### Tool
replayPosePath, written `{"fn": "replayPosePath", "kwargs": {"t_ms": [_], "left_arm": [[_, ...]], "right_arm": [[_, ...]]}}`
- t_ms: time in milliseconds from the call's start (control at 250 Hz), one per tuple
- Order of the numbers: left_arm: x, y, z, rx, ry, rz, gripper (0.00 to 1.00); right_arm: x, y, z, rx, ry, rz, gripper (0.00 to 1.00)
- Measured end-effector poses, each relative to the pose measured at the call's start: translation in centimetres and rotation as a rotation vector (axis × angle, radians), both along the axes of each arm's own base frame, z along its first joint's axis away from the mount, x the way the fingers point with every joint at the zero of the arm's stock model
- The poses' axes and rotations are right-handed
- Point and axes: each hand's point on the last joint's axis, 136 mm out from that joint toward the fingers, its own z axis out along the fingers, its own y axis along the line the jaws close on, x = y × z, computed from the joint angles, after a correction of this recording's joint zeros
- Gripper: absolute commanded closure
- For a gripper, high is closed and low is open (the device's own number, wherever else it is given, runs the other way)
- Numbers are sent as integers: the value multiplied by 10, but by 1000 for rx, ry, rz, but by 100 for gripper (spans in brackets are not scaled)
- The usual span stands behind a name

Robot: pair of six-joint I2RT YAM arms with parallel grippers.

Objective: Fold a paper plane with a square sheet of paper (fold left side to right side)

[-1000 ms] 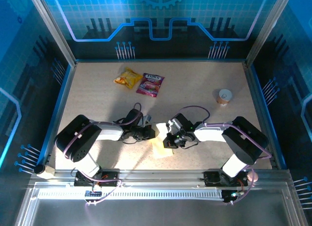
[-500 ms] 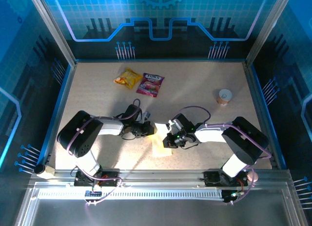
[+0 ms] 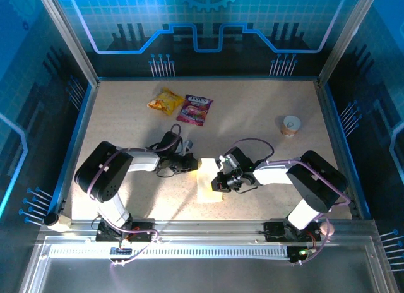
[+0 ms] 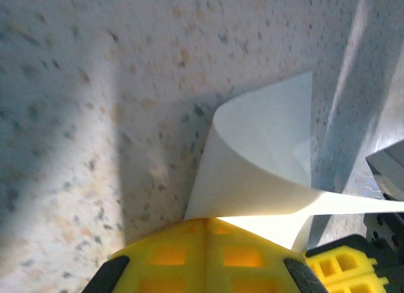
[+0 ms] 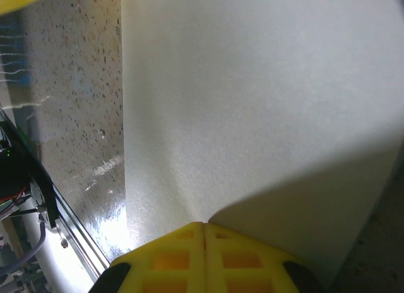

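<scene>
Looking down from above, the square sheet of paper [image 3: 210, 191] lies on the counter [image 3: 265, 103] close to its near edge, about midway between the left and right edges, with the left gripper [image 3: 193, 164] at its far left corner and the right gripper [image 3: 218, 183] on its right side. The left wrist camera adds what the overhead view hides: that corner of the paper [image 4: 265, 135] is lifted off the counter and curled over into a cone, its tip pinched in the left gripper [image 4: 205, 242], whose yellow fingers are pressed together. From the right wrist, the paper [image 5: 252, 103] spreads flat and wide, and the right gripper [image 5: 204, 249] is pressed shut with its tips down on the sheet; whether it grips the paper I cannot tell. Bare counter stretches from the sheet to the far edge, where a yellow snack packet [image 3: 165, 101] and a pink snack packet [image 3: 194, 109] lie side by side left of centre, and a small cup [image 3: 290, 125] stands toward the right edge. Both arms are folded low, elbows out toward the side edges, forearms reaching inward so the wrists nearly meet.
</scene>
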Motion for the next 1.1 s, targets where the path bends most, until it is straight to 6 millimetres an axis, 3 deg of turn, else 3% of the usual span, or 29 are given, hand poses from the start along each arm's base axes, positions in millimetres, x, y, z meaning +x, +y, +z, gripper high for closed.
{"fn": "replayPosePath", "kwargs": {"t_ms": [643, 735, 879, 1099], "left_arm": [[47, 28, 5, 62, -74, 92, 96], [47, 28, 8, 58, -81, 93, 96], [33, 24, 30, 29, -127, 75, 96], [1, -11, 47, -17, -158, -26, 96]], "right_arm": [[0, 0, 0, 4, 9, -1, 100], [0, 0, 0, 4, 9, -1, 100], [1, 0, 0, -1, 16, -1, 100], [0, 0, 0, -5, 20, -1, 100]]}}
